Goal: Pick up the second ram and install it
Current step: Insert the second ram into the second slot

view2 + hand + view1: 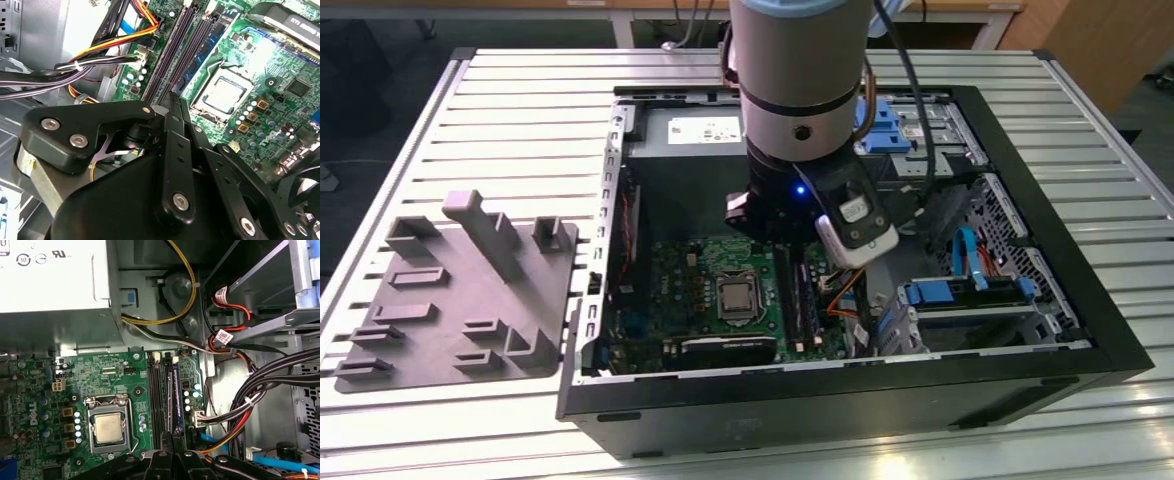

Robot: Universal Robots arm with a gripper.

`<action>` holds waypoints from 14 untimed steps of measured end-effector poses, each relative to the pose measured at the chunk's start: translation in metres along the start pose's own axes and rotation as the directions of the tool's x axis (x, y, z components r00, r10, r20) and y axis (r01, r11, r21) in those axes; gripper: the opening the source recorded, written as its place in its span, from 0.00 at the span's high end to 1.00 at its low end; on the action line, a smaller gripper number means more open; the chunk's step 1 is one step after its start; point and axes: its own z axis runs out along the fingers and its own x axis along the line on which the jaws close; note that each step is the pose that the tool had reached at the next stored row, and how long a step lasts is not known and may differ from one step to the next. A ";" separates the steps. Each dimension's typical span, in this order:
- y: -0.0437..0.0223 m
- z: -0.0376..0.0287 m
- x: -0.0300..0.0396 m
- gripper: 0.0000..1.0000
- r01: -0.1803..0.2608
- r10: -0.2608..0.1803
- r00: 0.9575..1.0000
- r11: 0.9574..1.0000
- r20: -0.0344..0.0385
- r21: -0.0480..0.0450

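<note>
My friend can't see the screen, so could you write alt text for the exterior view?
A robot arm reaches down into an open computer case lying on a slatted table, above the green motherboard. A gray fixture lies on the table at the exterior view's left.

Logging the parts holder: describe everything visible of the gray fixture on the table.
The gray fixture is a matte, plastic-looking plate with raised blocks, one taller post and rectangular slots. It lies flat on the slatted metal table, at the exterior view's left of the open computer case, its edge close beside the case wall; contact cannot be told.
</note>
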 end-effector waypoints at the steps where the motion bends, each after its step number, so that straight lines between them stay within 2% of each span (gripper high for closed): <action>1: 0.0000 0.0006 0.0001 0.88 0.000 0.000 1.000 1.000 0.000 0.000; 14: -0.0005 0.0072 0.0010 0.88 0.000 0.000 1.000 1.000 0.000 0.000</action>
